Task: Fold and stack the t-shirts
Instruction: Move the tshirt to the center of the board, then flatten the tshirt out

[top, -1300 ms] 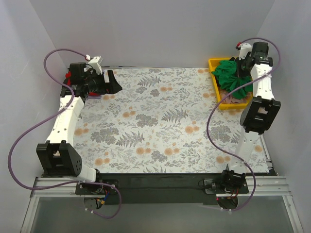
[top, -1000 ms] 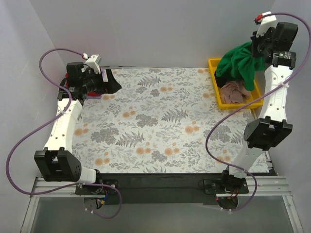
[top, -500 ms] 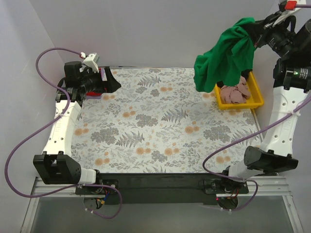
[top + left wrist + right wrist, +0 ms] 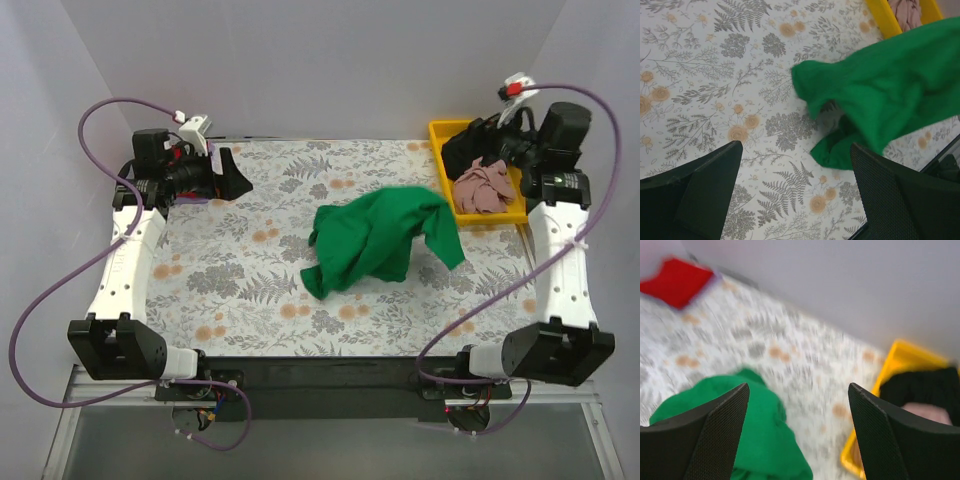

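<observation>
1. Green t-shirt [image 4: 380, 240]: unfolded, just thrown and still partly in the air over the middle of the floral-print cloth [image 4: 250, 260], a little toward 3 o'clock. No fingers touch it. Its 3 o'clock edge comes near the yellow tray [image 4: 436, 150] but stays apart from it.
2. Open room: bare floral print from 7 to 11 o'clock, a band along the 6 o'clock edge, and another along 12 o'clock.
3. Yellow tray: at 1 to 2 o'clock, in the cloth's far corner. It holds a dusty pink t-shirt [image 4: 483, 187], bunched, with a black t-shirt [image 4: 920, 385] at its far end.
4. Red cloth [image 4: 677, 282]: flat, at the 10 o'clock corner, blurred.
5. Left fingers [image 4: 710, 185]: at 10 o'clock, spread wide, gripping nothing.
6. Right fingers [image 4: 715, 430]: above the tray at 1 o'clock, spread wide, gripping nothing.
</observation>
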You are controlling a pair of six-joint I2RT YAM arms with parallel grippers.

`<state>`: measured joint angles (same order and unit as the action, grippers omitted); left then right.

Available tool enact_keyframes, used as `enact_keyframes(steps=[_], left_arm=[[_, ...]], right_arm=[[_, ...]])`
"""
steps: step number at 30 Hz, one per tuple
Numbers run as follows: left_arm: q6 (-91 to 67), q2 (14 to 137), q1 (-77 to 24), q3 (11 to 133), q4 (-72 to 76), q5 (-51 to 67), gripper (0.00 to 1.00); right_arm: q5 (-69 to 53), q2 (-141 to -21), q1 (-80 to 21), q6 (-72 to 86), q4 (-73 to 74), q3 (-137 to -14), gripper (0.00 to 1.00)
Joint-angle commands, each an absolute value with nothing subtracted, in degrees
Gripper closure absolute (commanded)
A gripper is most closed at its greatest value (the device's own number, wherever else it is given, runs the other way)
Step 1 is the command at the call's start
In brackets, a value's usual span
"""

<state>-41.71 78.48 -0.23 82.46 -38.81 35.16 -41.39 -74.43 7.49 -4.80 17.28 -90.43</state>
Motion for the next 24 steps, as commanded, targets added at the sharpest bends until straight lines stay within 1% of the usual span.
enact_keyframes(steps=[1, 3, 4, 6, 7, 8, 10, 11, 13, 14, 16, 18, 22, 23, 24], left_arm=[[-30.89, 77.78, -0.96, 81.14, -45.25, 42.10, 0.12], [-26.91, 79.00, -2.63, 79.20, -48.67, 42.19, 0.12], [-24.55, 79.54, -5.33, 77.97, -49.82, 41.32, 0.12], [-19.18, 81.03, -8.60, 72.70, -52.02, 40.70, 0.13], [-17.77, 81.21, -11.83, 70.34, -52.03, 40.61, 0.15], [-16.01, 81.30, -13.61, 66.14, -51.77, 39.47, 0.17], [-15.21, 81.21, -19.21, 62.07, -48.70, 36.49, 0.21], [-15.03, 81.47, -21.16, 58.92, -45.82, 32.65, 0.21], [-14.94, 82.52, -25.72, 56.96, -43.69, 30.51, 0.22], [-15.29, 84.10, -27.06, 56.26, -42.64, 29.63, 0.23], [-17.13, 86.03, -30.65, 54.93, -39.12, 25.77, 0.23], [-18.71, 88.85, -32.42, 54.49, -35.10, 20.69, 0.23], [-21.00, 93.77, -34.89, 54.23, -29.89, 14.51, 0.22], [-21.09, 95.87, -35.07, 54.58, -29.53, 13.28, 0.25], [-21.18, 96.76, -35.24, 55.02, -29.18, 12.40, 0.32]], right_arm=[[-32.26, -77.96, 7.82, -21.07, 35.57, -82.90, 0.14], [-31.73, -76.29, 7.74, -24.67, 36.65, -79.56, 0.14], [-31.99, -75.77, 7.65, -25.74, 37.35, -77.10, 0.15], [-30.51, -74.80, 6.60, -27.59, 38.67, -74.46, 0.16], [-29.19, -74.71, 5.63, -29.95, 39.19, -72.27, 0.17], [-27.53, -75.14, 3.28, -31.01, 40.16, -71.20, 0.20], [-22.69, -76.02, 0.89, -32.68, 40.78, -69.01, 0.22], [-21.28, -77.16, -1.82, -33.04, 41.39, -67.52, 0.24], [-17.94, -78.48, -3.33, -33.40, 41.48, -66.01, 0.25], [-16.97, -80.23, -4.47, -33.40, 41.40, -65.57, 0.28], [-14.95, -81.99, -4.75, -33.14, 41.22, -65.13, 0.29], [-12.59, -85.07, -4.75, -32.78, 41.13, -65.65, 0.33], [-9.59, -90.69, -4.75, -33.13, 40.78, -66.27, 0.41], [-8.97, -91.49, -4.66, -33.22, 40.69, -66.27, 0.43], [-7.49, -92.45, -4.75, -33.40, 40.52, -66.10, 0.44]])
